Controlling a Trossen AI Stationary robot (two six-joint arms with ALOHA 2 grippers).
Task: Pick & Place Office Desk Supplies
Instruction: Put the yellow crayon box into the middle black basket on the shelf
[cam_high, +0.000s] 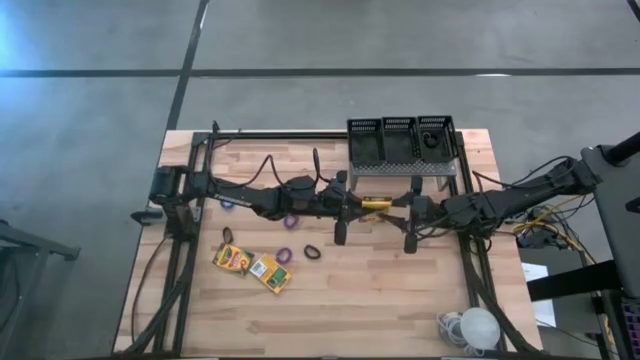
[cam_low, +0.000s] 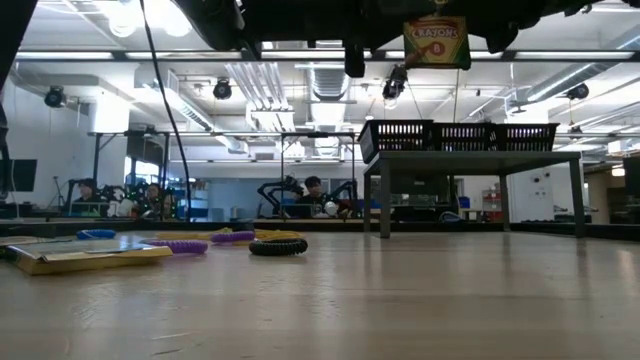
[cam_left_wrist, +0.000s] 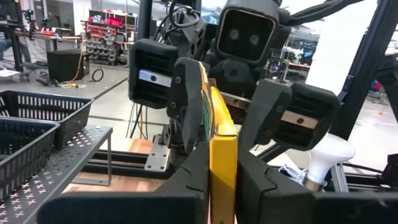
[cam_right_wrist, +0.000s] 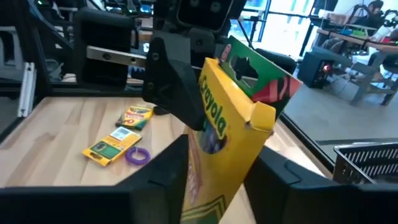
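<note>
Crayon box (cam_right_wrist: 233, 118) held in air mid-table, just near of stand (cam_high: 400, 166) carrying bins (cam_high: 400, 138).

Left gripper (cam_high: 343, 208) clamped on box at one end, right gripper (cam_high: 408, 212) closing on the other.

Judgement: light, stiff cardboard, crushable; hold flat faces, squeeze gently.

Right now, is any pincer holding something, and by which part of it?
The left pincer holds one crayon box, lifted above the table. The left pincer clamps its flat faces; the right pincer is still closing on the opposite end.
</note>
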